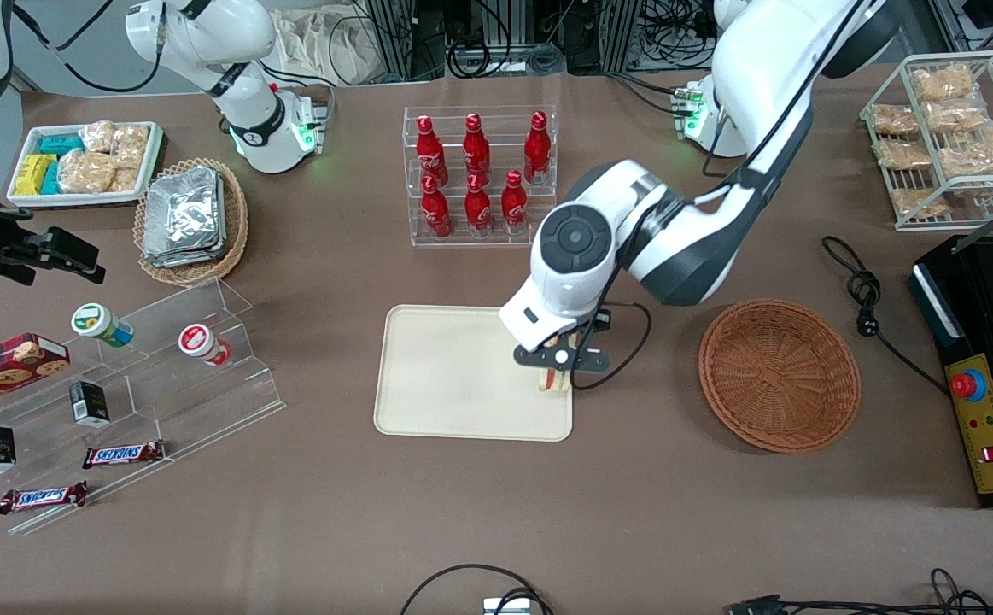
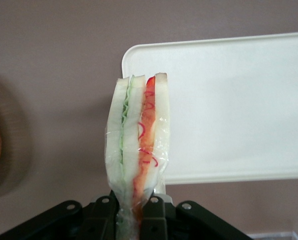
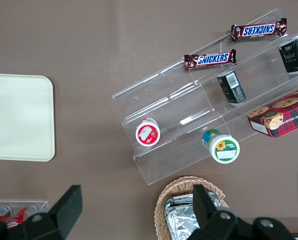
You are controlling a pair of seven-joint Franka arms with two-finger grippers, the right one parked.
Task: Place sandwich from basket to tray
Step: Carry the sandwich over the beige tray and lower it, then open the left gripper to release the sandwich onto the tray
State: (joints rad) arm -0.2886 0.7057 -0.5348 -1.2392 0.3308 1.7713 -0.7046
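Note:
My left arm's gripper [image 1: 557, 363] is shut on the sandwich [image 1: 554, 379], a wrapped wedge of white bread with orange-red and green filling. It hangs well above the edge of the cream tray [image 1: 453, 376] that lies toward the basket. In the left wrist view the sandwich [image 2: 136, 145] stands on edge out of the gripper [image 2: 130, 220], its tip over the tray's corner [image 2: 228, 110]. The reddish-brown woven basket [image 1: 778, 373] sits beside the tray, toward the working arm's end of the table, with nothing in it.
A clear rack of red bottles [image 1: 479, 175] stands farther from the front camera than the tray. Acrylic steps with snacks [image 1: 163, 359] and a tan basket of foil packets [image 1: 193, 220] lie toward the parked arm's end. A black appliance [image 1: 987, 367] and a cable [image 1: 867, 299] sit near the woven basket.

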